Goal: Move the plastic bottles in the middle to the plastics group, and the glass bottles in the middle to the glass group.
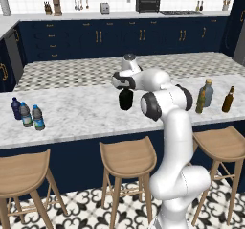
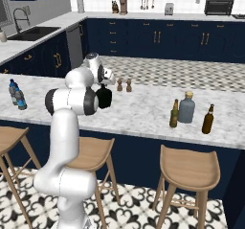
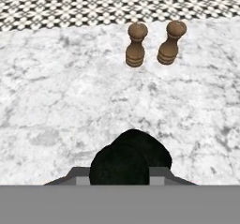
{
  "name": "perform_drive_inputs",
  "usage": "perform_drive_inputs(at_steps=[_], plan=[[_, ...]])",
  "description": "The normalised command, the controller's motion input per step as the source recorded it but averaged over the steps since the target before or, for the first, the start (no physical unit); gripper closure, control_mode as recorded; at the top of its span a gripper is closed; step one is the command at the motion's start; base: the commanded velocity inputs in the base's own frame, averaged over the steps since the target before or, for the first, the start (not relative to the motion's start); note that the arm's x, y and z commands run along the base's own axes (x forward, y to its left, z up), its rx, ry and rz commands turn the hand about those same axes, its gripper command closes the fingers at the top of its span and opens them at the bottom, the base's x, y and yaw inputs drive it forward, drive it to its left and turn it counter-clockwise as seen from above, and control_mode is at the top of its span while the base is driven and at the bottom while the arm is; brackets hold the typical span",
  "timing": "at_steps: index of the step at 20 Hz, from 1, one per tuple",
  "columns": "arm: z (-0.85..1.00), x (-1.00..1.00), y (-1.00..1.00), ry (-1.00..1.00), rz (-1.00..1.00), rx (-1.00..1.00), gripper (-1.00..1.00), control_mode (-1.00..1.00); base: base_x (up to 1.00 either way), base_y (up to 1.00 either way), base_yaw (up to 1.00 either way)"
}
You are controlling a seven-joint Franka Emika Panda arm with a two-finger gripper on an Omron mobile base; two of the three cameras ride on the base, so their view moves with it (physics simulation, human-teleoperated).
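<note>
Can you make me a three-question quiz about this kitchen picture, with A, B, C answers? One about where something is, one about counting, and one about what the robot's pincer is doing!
1. Where is the olive-green bottle?
A. In the sink
B. On a stool
C. On the marble counter, right by the grey-blue bottle

2. How many brown shakers stand on the counter?
A. Two
B. Four
C. Five

3. What is the pincer doing?
A. Hanging open over the floor
B. Shut on the black bottle
C. Holding a stool

Answers: 1 C, both base views show it standing on the counter beside the grey-blue bottle. 2 A, the hand view shows a pair side by side. 3 B, the round black bottle sits right under the hand, between its fingers.
</note>
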Motion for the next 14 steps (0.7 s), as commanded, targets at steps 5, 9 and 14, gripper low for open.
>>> perform_drive_inputs(at_steps=[5,9,14], plan=[[0.2,-0.28,-0.21,0.0,-0.05,0.0,1.0,-1.0,0.0,0.0,0.0],[0.41,-0.75,-0.51,0.0,-0.14,0.01,1.0,-1.0,0.0,0.0,0.0],[0.16,-0.89,-0.63,0.0,-0.16,0.04,1.0,-1.0,0.0,0.0,0.0]])
